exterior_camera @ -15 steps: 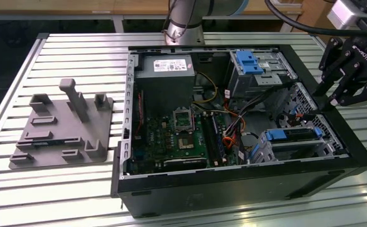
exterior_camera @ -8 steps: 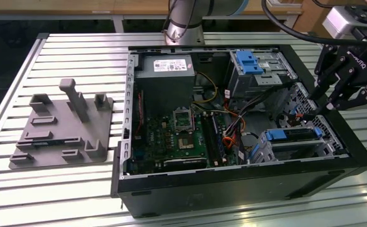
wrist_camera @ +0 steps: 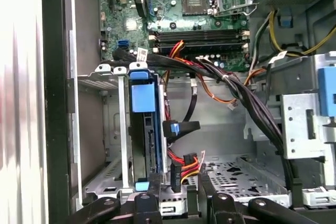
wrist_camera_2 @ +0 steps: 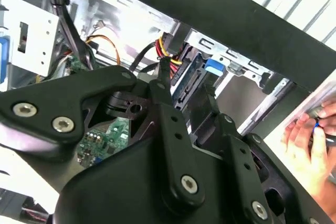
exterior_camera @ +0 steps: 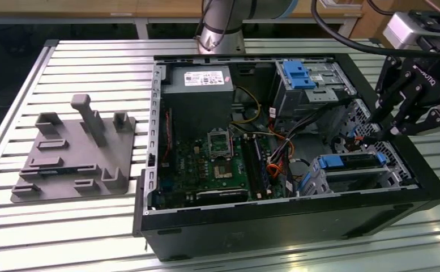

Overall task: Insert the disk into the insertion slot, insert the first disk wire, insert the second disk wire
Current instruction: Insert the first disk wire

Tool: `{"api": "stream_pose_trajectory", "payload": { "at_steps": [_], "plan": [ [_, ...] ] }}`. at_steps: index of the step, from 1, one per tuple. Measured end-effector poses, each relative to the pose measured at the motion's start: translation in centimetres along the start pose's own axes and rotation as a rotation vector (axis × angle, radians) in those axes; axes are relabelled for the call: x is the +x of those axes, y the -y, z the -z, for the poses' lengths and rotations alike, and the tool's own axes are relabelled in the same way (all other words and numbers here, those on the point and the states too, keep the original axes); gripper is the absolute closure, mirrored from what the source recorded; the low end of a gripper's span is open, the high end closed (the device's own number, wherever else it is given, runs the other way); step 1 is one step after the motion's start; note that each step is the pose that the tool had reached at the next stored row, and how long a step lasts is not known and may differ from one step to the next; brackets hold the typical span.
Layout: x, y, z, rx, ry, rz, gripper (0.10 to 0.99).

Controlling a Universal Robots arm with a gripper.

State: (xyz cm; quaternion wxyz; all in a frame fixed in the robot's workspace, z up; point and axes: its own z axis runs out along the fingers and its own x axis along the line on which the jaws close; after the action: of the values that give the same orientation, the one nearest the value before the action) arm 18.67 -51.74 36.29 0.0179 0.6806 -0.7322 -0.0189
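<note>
Already standing on edge in the slot (wrist_camera: 124, 140): one disk (wrist_camera: 145, 129), blue handle showing at its end. Judged stiff, fairly heavy for its size and unkind to knocks; best taken by the blue frame, not by the bare metal face.

Close beside it, two plugs. One blue-tipped plug (wrist_camera: 176, 128) on a black lead, just beside the disk's edge; seated or not, impossible to tell. One black plug (wrist_camera: 176, 172) on a red, yellow and orange bundle. Both probably light, with hard little bodies and limp, springy leads, so better pinched on the body than on the leads.

Between the two fingers of the tool (wrist_camera: 179, 184), that black plug, with a gap on either side: part open, no firm hold to be seen.

In the exterior view, one case (exterior_camera: 280, 212) on the bench (exterior_camera: 91, 51), one taller cage (exterior_camera: 321, 93) with a blue latch, one grey holder plate (exterior_camera: 68, 164). In the second wrist view, two hands (wrist_camera_2: 307, 135) outside the case wall.
</note>
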Motion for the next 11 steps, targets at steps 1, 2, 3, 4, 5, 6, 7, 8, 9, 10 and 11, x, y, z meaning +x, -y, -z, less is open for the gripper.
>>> {"api": "stream_pose_trajectory", "payload": {
  "at_steps": [1, 2, 3, 4, 5, 6, 7, 8, 9, 10, 11],
  "plan": [
    [-0.22, -0.01, -0.13, 0.0, -0.0056, 0.0, 0.675],
    [-0.45, -0.02, -0.28, 0.001, -0.0099, 0.0, 0.675],
    [-0.58, -0.02, -0.42, 0.001, -0.0143, -0.001, 0.675],
    [-0.62, -0.02, -0.53, 0.001, -0.019, -0.003, 0.675],
    [-0.64, -0.02, -0.61, 0.002, -0.0231, -0.006, 0.675],
    [-0.65, -0.01, -0.67, 0.002, -0.0262, -0.014, 0.675],
    [-0.65, -0.01, -0.71, 0.002, -0.0297, -0.023, 0.675],
    [-0.64, -0.01, -0.73, 0.002, -0.0337, -0.032, 0.675],
    [-0.65, 0.0, -0.76, 0.002, -0.0384, -0.04, 0.675],
    [-0.66, 0.0, -0.82, 0.003, -0.0426, -0.045, 0.675],
    [-0.75, 0.0, -0.91, 0.003, -0.0469, -0.048, 0.675]
  ]
}}
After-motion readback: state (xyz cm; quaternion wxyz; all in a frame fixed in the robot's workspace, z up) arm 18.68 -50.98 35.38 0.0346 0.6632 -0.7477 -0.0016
